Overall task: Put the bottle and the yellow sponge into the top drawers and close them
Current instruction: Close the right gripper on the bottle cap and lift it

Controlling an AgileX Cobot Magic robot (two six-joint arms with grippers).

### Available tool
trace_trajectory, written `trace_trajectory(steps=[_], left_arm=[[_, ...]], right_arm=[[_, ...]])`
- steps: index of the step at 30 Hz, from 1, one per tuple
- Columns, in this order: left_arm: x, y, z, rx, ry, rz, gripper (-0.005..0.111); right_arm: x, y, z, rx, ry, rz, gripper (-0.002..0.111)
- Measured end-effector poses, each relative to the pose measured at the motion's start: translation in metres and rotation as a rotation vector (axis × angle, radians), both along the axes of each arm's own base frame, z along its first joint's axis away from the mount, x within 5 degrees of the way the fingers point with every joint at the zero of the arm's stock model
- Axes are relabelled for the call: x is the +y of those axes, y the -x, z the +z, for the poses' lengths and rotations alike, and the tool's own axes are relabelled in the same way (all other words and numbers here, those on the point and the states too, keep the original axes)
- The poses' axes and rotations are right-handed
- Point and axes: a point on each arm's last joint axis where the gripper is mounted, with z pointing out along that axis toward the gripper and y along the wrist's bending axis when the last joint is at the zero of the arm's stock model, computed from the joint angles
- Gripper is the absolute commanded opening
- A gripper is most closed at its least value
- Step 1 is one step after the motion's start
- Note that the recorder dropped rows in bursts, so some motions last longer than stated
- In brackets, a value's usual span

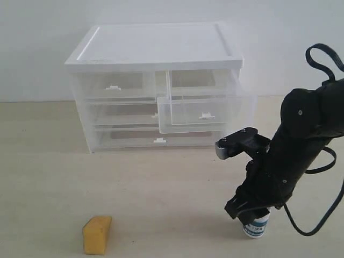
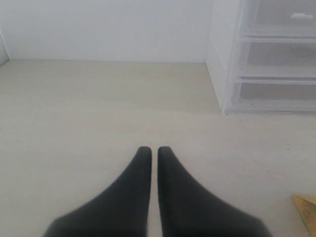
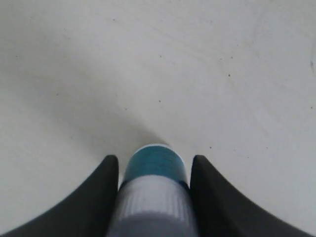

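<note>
Right gripper (image 3: 154,159) pinched the upright teal-labelled bottle (image 3: 155,170) between its fingers; left gripper (image 2: 150,149) was pressed together, with the yellow sponge (image 2: 307,210) lying near, off to its side.

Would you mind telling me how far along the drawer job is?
Done: the right top drawer stands open. In hand: the right gripper grips the bottle, not yet lifted. Left: stowing it and the yellow sponge, opening the left top drawer, closing both.
</note>
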Motion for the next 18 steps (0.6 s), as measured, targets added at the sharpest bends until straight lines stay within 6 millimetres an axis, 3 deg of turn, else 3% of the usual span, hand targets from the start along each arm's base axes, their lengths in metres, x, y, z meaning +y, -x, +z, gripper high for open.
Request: trace_trajectory(steps=[2,10,14,18], left_arm=[[0.000,0.000,0.000,0.000,0.000,0.000,0.004],[0.000,0.000,0.000,0.000,0.000,0.000,0.004],[0.000,0.000,0.000,0.000,0.000,0.000,0.004],[0.000,0.000,0.000,0.000,0.000,0.000,0.004]], right_arm=[[0.000,0.000,0.000,0.006,0.002,0.001,0.001],[0.000,0.003,0.005,0.054,0.019,0.057,0.000],[-0.001,0.007,0.028,0.007,0.002,0.098,0.000],[-0.006,0.016,0.069,-0.119,-0.035,0.172,0.000]])
